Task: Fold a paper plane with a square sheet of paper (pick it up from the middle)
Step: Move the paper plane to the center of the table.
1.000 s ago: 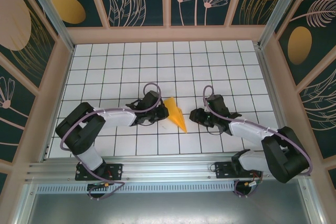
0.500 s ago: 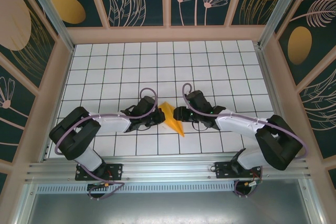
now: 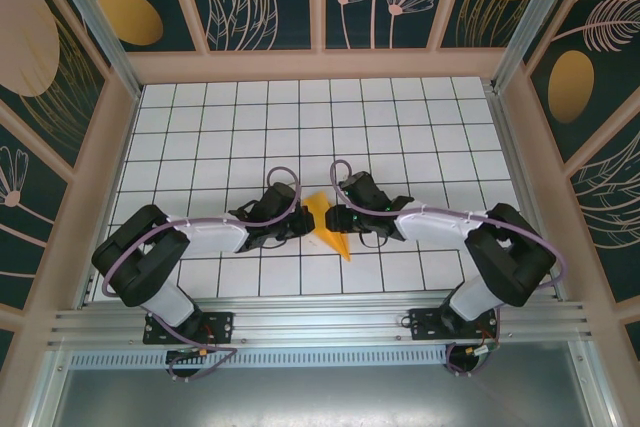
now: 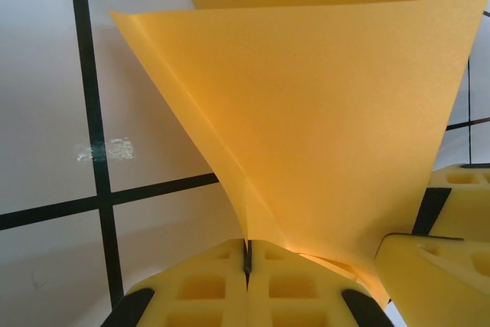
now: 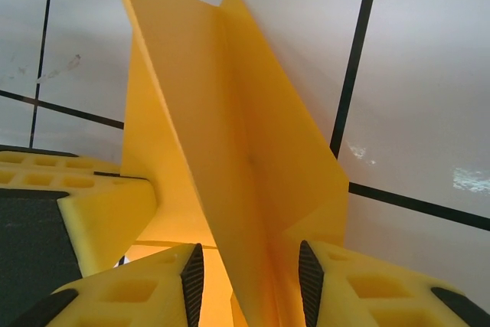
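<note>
- Sheet of paper (image 3: pixel 330 228), top external view: orange-yellow, folded to a pointed wedge. It lies on the white grid table (image 3: pixel 300 117), central but toward the near edge. The left gripper (image 3: pixel 302 223) and right gripper (image 3: pixel 338 217) meet on it from either side, close to one another. Judgement: there is ample tiled room toward the far wall. The crowding is between the two tools, not at the table's edges.
- Left wrist view: the sheet of paper (image 4: pixel 321 112) rises as a bowed cone from its crease. The left gripper (image 4: pixel 246 256) is clamped on that crease, pads pressed together with the paper between them. The right gripper's pads (image 4: pixel 440 254) sit just beside, at the sheet's lower right. Judgement: the paper is light, thin and limp away from its folds. It is likely to crumple or tear if pulled against the clamp.
- Right wrist view: a creased flap of the sheet of paper (image 5: pixel 230 151) stands upright between the fingers of the right gripper (image 5: pixel 249 277). The fingers stand apart on either side and do not pinch it. The left gripper's pad (image 5: pixel 84 204) is at left, just beside the sheet. Judgement: the firmest hold is low on the layered crease. The free upper edges offer no stiffness.
</note>
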Controlling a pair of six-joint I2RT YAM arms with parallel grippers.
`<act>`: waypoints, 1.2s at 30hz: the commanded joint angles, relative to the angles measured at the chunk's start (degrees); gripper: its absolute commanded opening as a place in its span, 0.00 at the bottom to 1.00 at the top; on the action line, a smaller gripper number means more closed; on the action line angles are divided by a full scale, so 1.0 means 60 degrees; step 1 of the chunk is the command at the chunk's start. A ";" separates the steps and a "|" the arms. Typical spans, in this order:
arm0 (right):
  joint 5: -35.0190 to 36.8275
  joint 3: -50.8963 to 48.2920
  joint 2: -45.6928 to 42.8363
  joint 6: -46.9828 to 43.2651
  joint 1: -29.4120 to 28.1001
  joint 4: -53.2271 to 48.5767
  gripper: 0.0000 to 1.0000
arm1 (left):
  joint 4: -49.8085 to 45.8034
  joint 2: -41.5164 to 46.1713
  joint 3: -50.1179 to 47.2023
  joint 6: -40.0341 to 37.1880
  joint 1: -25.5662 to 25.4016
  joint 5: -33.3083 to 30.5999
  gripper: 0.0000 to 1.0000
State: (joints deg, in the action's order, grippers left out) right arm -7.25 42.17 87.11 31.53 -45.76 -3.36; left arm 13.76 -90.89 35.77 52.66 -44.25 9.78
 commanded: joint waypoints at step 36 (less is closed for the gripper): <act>0.0205 0.0818 0.0143 -0.0802 -0.0505 -0.0891 0.43 | -0.0155 -0.0262 -0.0106 -0.0325 0.0036 -0.0255 0.04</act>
State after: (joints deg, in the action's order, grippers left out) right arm -5.61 45.71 86.67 28.14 -47.66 -7.55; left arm 13.02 -91.92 35.51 51.90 -44.25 8.47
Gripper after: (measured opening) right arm 0.428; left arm 0.053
